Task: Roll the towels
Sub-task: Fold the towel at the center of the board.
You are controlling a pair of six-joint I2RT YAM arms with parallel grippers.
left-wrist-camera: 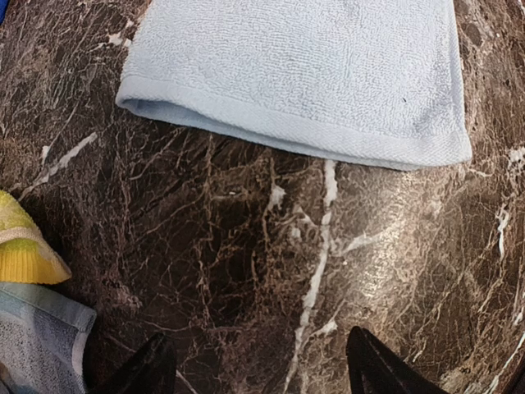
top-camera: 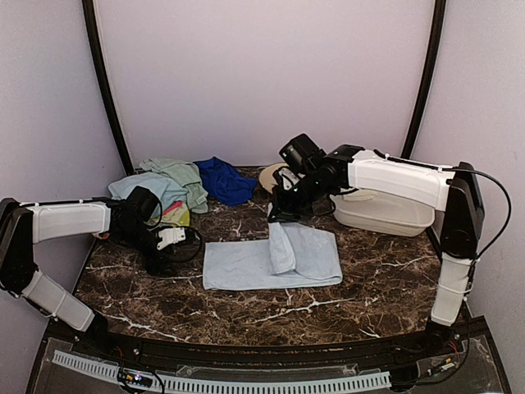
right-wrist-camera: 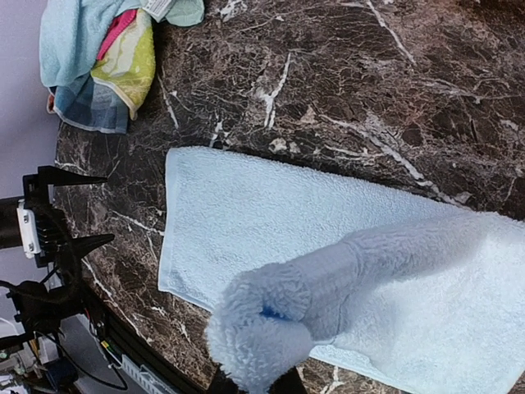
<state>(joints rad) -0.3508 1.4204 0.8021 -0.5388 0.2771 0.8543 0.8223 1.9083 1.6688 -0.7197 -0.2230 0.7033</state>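
The right hand is clenched on the light blue towel, holding its folded-over end; the rest lies flat on the counter beneath. The left hand is released, with the towel's hem just ahead of it. It looks soft, light and floppy, so it is probably best gripped at the hem.

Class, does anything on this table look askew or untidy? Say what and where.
The light blue towel lies flat except one end, pinched by the right gripper and folded over it as a slanted flap. At the back left, other towels sit in a crumpled heap, a royal blue towel bunched beside them.
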